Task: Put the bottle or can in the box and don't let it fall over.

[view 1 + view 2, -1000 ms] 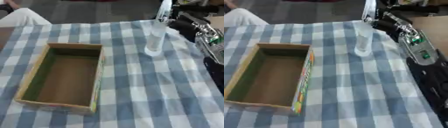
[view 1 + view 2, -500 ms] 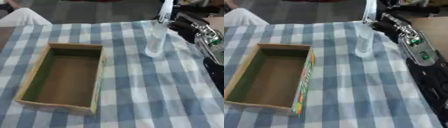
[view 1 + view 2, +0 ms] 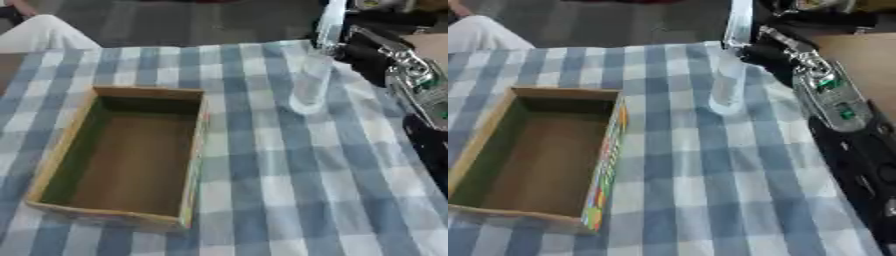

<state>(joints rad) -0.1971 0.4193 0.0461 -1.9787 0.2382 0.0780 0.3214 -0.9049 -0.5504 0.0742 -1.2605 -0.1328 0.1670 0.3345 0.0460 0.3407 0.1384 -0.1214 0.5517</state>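
Cardboard box [image 3: 122,155] sits open and empty at the left on the checked tablecloth [image 3: 289,190]. Well apart to its right stands a clear bottle [image 3: 311,85], upright, with the right hand [image 3: 776,52] just beside it; I cannot tell whether its fingers are closed. Being tall and narrow, the bottle could tip if nudged or set down crooked. The right eye view shows the box's coloured outer side more clearly.

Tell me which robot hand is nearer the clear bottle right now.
The right. The right robot hand is just beside the clear bottle, at its upper right by the table's far edge. The left robot hand does not show in either view, so it is nowhere near.
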